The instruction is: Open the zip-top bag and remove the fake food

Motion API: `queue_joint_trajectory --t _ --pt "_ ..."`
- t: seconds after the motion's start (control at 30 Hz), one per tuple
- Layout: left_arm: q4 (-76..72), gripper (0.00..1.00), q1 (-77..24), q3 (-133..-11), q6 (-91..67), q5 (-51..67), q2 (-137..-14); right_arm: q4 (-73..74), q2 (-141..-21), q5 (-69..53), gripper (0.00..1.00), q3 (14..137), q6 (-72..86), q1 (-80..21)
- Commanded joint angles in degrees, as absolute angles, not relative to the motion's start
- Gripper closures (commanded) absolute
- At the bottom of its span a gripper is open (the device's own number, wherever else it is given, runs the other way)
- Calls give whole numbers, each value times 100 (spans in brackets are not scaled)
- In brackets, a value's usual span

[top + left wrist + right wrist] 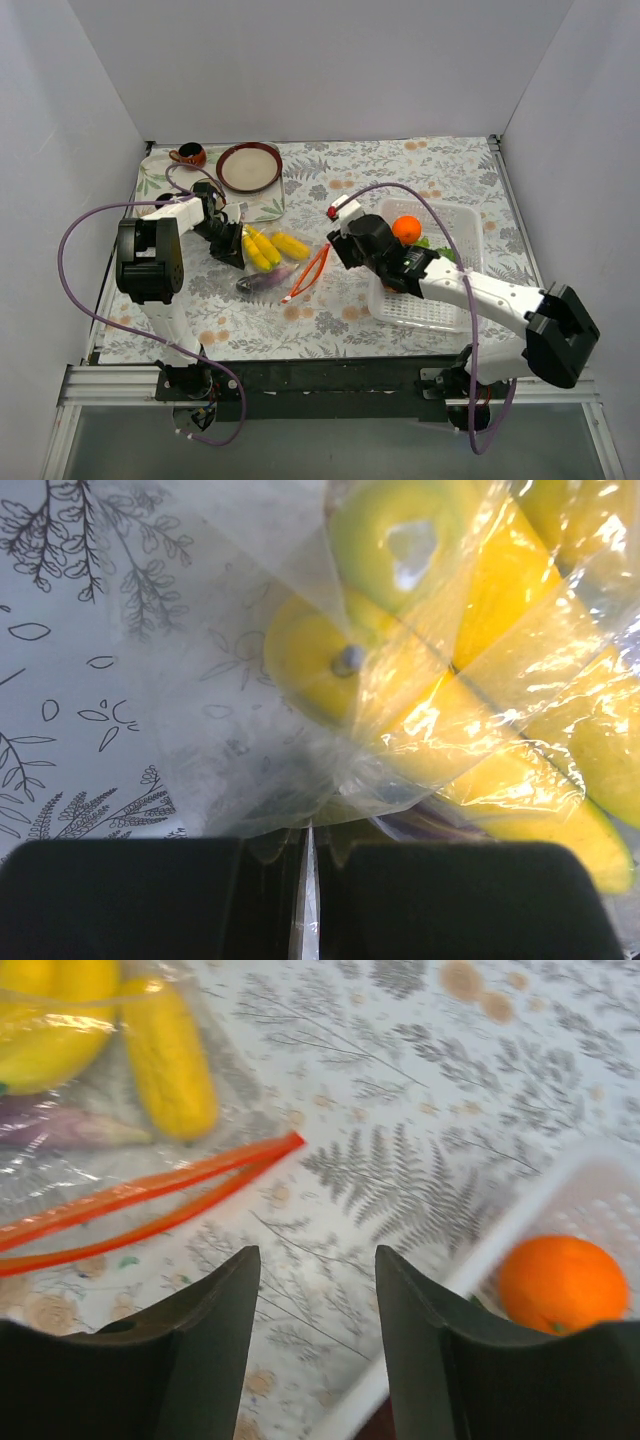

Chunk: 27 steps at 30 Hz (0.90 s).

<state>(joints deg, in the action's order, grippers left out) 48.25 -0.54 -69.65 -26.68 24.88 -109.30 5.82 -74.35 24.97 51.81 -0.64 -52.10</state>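
The clear zip-top bag point(272, 258) lies on the floral cloth, its orange-red zip strip point(310, 270) parted toward the right. Yellow bananas point(268, 245) and a dark purple piece point(265, 282) are inside. My left gripper point(232, 247) is shut on the bag's closed end; in the left wrist view the plastic point(306, 850) is pinched between the jaws, with bananas point(500, 730) behind it. My right gripper point(338, 240) is open and empty, just right of the zip strip point(150, 1200). An orange point(406, 229) lies in the white basket point(440, 300).
A brown bowl point(249, 166) and a small brown cup point(189, 155) stand at the back left. The basket sits under my right arm, with a green piece point(440, 248) in it. White walls close in the table on three sides.
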Motion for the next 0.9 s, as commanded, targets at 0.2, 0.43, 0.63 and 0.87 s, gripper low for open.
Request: queue_joint_trajectory --t 0.2,0.43,0.63,0.87 --pt "4157 100 -53 -6847 -2373 1582 -11373 -835 -8911 -359 99 5493 -404 -5229" --pt "4149 100 -44 -6829 -2338 1564 -11382 -1062 -9518 -642 99 5625 -229 -5221" --pt "4148 100 -53 -6820 -2320 1600 -11417 -1466 -10221 -440 1 6055 -132 -5186" --pt "4157 100 -79 -6794 -2162 1538 -11426 -2643 -10599 158 2 5994 -491 -5186"
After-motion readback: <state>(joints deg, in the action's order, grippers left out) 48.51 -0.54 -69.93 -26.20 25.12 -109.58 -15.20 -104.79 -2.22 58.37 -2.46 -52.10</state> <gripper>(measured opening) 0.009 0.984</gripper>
